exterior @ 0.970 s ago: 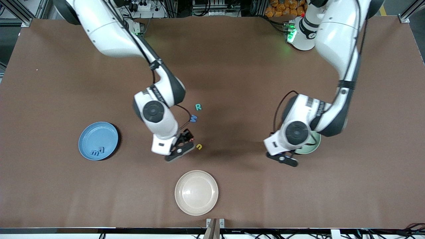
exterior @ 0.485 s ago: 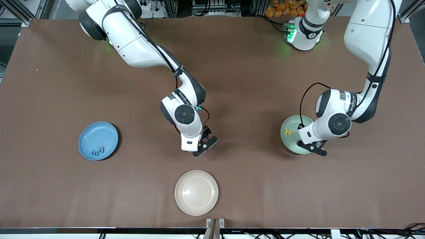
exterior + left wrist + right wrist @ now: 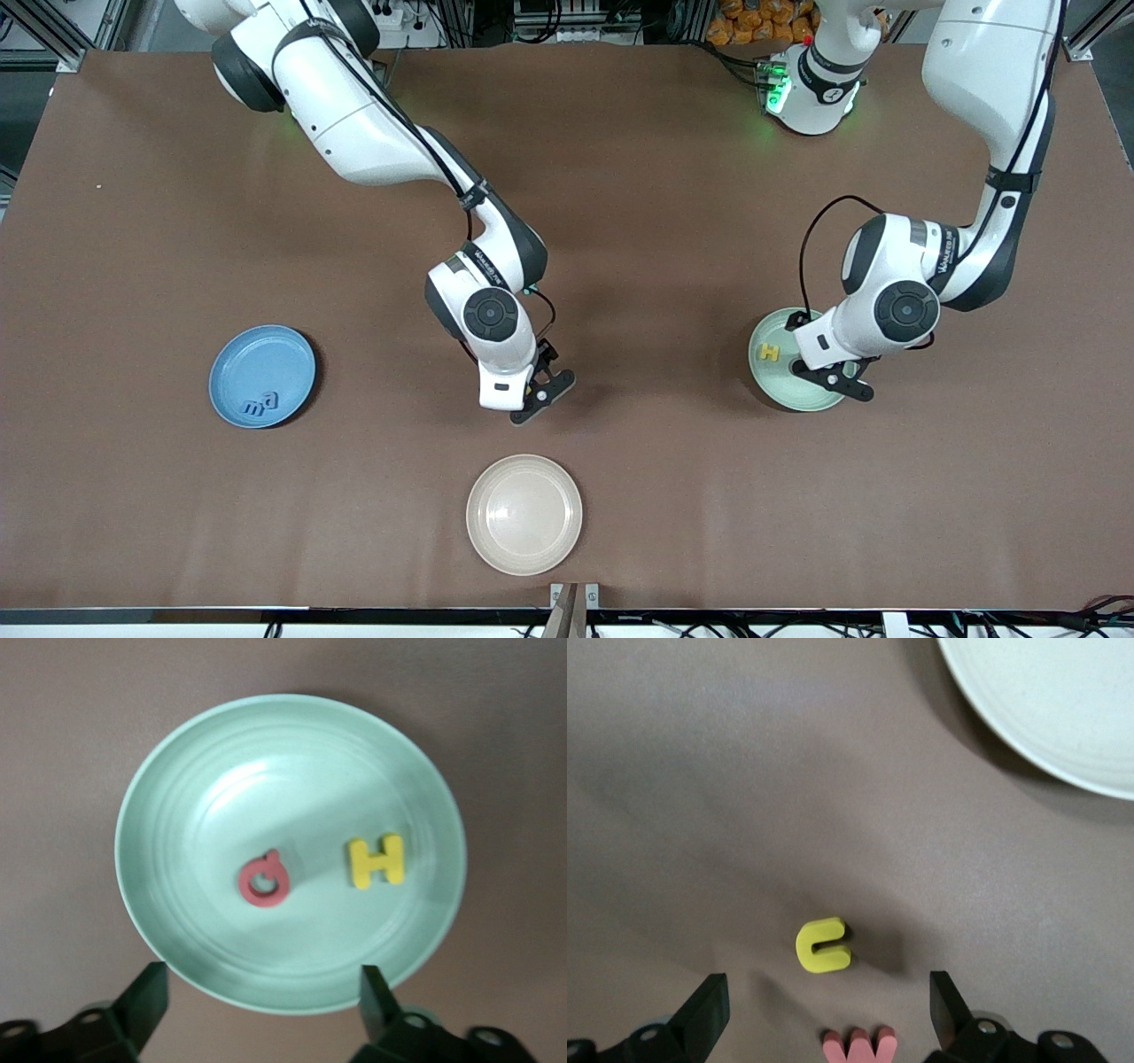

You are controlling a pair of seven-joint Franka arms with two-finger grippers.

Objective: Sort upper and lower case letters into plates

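— Where do we stand?

— Our left claw [image 3: 260, 997] hangs over the green plate [image 3: 159, 904], jaws wide and empty. A yellow H [image 3: 376, 860] and a round red letter [image 3: 263, 880] lie apart in that plate. We cannot tell the red one's case.

— And the right claw [image 3: 824, 1001]?

— Also open and empty, low over the bare surface [image 3: 620, 177] in the middle of the front view. The right wrist view shows a small yellow letter [image 3: 823, 946] lying flat between its jaws. A pink letter [image 3: 859, 1045] sits just beside the yellow one.

— So the yellow one is our pick?

— We think so. We should centre the jaws on it before we go down. They should close across its narrow body so that no finger nudges the pink neighbour. The piece is tiny, so an off-centre squeeze could flick it away.

— Where does it go?

— It looks lower case to us. That means the blue plate [image 3: 257, 354], mid-height toward the right arm's end, where an m and an a [image 3: 263, 404] lie. It does not go in the cream plate [image 3: 524, 515] at the lower centre.

— And the left arm?

— We raise it straight up, clear of the green rim.
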